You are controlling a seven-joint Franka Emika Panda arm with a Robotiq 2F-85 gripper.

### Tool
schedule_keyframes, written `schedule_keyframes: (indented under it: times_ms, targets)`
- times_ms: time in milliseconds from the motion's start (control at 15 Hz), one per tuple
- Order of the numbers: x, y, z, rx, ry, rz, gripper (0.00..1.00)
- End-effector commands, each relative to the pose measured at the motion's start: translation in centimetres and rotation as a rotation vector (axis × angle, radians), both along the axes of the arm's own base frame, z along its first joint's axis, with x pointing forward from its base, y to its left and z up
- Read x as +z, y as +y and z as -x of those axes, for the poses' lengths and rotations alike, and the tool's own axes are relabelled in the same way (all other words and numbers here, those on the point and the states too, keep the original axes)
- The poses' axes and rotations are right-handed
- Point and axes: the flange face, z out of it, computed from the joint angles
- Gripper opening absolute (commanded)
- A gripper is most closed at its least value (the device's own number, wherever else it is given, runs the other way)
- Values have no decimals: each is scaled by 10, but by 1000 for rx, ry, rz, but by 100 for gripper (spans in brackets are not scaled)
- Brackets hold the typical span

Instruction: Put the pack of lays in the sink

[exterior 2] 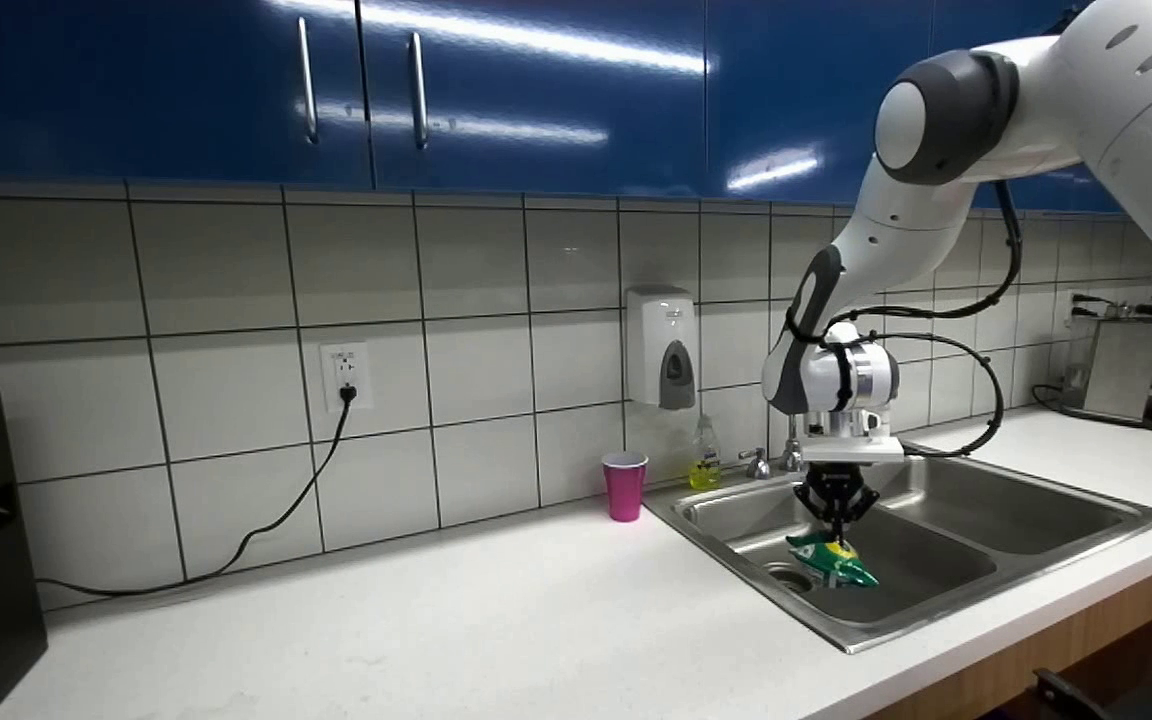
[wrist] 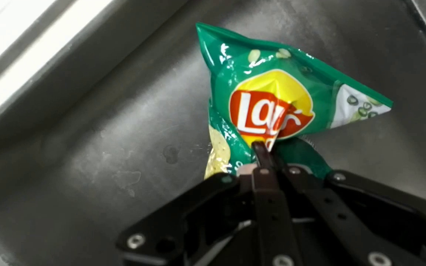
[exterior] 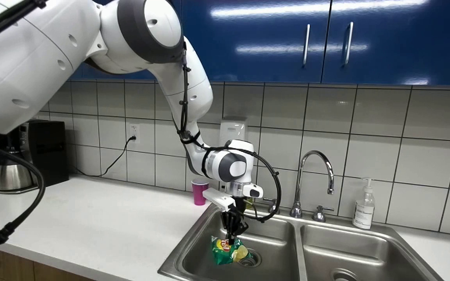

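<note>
The green Lay's pack, with its yellow and red logo, shows in both exterior views and large in the wrist view. My gripper points down into one basin of the steel sink. Its fingers are shut on a pinched fold of the pack, as the gripper in the wrist view shows. The pack hangs within the basin, near the drain. I cannot tell whether it touches the basin floor. The pack's lower part is hidden behind the fingers in the wrist view.
A pink cup stands on the white counter by the sink. A curved faucet rises behind the basins. A soap bottle stands at the back. A soap dispenser hangs on the tiled wall. Blue cabinets are overhead.
</note>
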Motion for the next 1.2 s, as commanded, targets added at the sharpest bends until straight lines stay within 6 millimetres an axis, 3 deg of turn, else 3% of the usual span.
schedule_keyframes:
  times_ms: [0,600,1133]
  targets:
    - [-21,-7,-10,21,5,16,0]
    - [-69,-7,-16,31,29,35,0]
    - [-84,-7,-20,36,38,41,0]
